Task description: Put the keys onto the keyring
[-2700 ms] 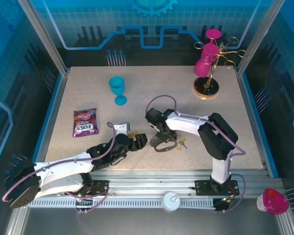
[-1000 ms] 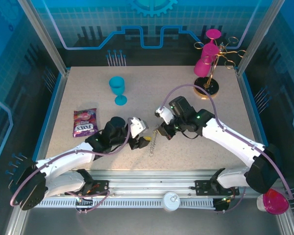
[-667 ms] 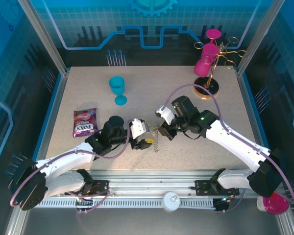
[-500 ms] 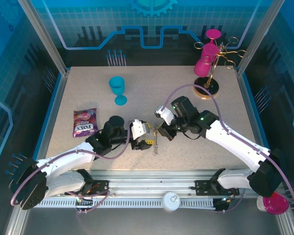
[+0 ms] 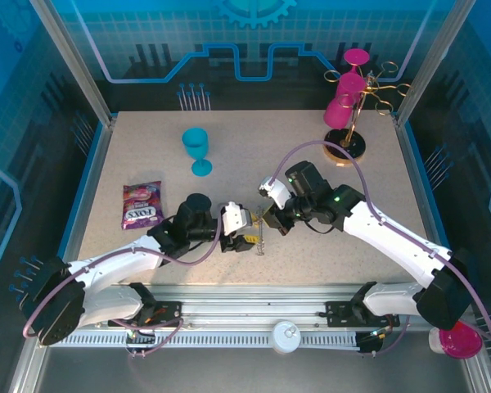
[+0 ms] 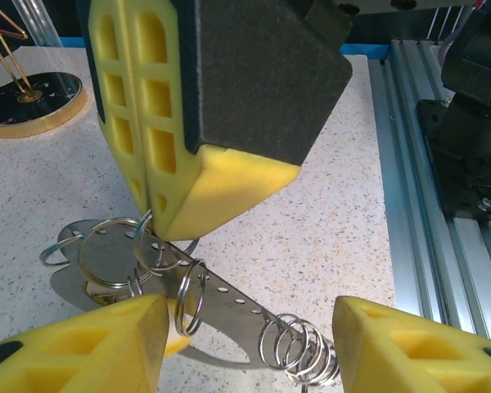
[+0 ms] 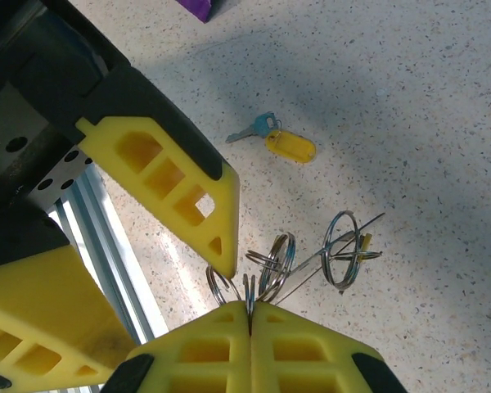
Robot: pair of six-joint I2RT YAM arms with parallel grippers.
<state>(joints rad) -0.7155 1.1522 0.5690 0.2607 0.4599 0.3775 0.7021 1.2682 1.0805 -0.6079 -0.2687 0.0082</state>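
The keyring (image 5: 260,243) is a thin perforated metal strip (image 6: 229,304) carrying several silver split rings (image 7: 344,241). It hangs well above the table near the front middle. My right gripper (image 7: 250,307) is shut on one ring at the strip's top, and its yellow fingers (image 6: 159,221) reach down from above in the left wrist view. My left gripper (image 6: 245,327) is open, one finger on each side of the strip's lower end and coiled rings. In the top view it (image 5: 247,237) sits just left of the right gripper (image 5: 268,221). One key with a yellow tag (image 7: 288,146) lies flat on the table beyond.
A blue goblet (image 5: 198,147) and a purple candy packet (image 5: 141,205) are at the left. A gold stand with pink cups (image 5: 348,115) is at the back right, its base (image 6: 33,98) showing in the left wrist view. The metal front rail (image 6: 425,164) runs close by.
My left gripper has slid right until its fingers flank the hanging keyring, narrowing a good deal. The right gripper has risen well up, lifting the keyring off the table.
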